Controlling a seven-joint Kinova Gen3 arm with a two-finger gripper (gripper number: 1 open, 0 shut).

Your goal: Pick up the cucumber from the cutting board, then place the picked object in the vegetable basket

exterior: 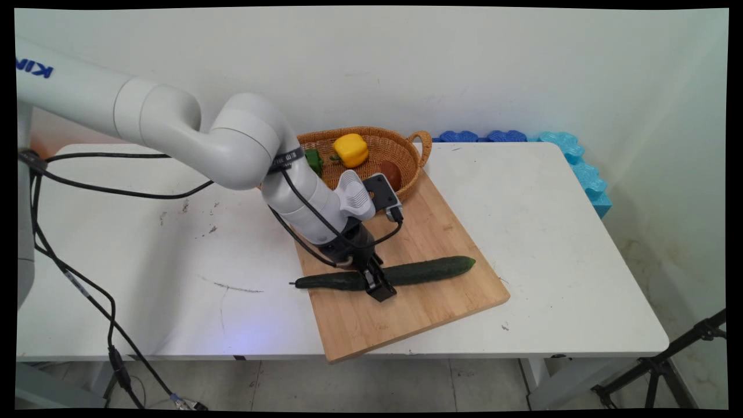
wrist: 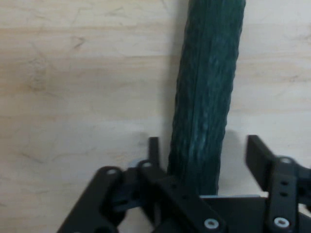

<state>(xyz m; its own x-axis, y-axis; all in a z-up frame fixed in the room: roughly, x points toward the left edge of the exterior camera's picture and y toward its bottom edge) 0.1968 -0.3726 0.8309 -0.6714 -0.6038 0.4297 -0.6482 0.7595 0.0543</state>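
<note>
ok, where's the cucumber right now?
Main view: the cucumber lies across the wooden cutting board, front of the wicker basket, with the gripper straddling it left of middle.

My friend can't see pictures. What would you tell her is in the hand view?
A long dark green cucumber lies on a pale wooden cutting board, running from the top edge down between the two fingers of the black pincer. One finger sits close beside it; the other stands apart with a gap.

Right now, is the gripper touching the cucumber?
Cannot tell. In the hand view the gripper straddles the cucumber: bare cutting board shows beside the right finger, while the left finger sits tight against its edge.
</note>
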